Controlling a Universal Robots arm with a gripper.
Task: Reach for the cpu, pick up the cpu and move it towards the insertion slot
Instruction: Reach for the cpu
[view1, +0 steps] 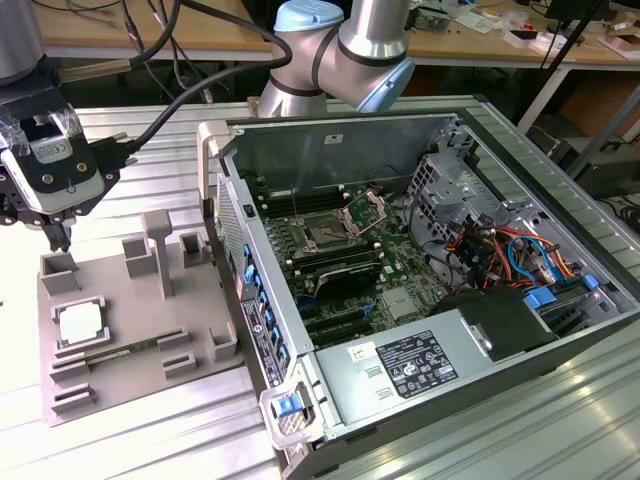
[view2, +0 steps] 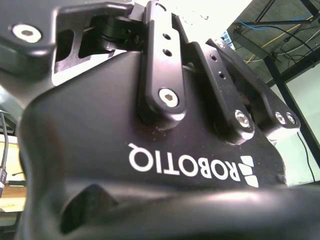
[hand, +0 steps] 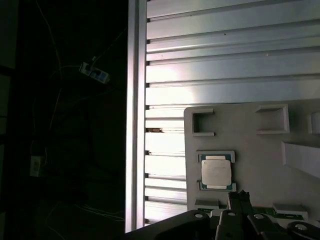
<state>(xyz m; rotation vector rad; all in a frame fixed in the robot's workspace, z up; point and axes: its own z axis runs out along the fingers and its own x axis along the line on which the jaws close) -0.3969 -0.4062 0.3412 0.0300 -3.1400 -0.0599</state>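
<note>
reach step: gripper (view1: 60, 238) hangs above the grey tray (view1: 130, 305), tips look pressed together, holding nothing. cpu (view1: 78, 325) lies flat in its tray pocket, near but apart from the gripper. slot (view1: 325, 232) sits inside the open computer case (view1: 470, 300), well apart. a grasp calls for opening and lining up over the cpu's 2 free edges. the first wrist view cuts off the gripper's tips at the frame edge.

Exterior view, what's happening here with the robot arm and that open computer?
The arm's gripper hangs over the grey holder plate at the exterior view's left, close to the cpu, which lies in its recess, not picked up. The insertion slot sits inside the open computer case, apart from both.
</note>
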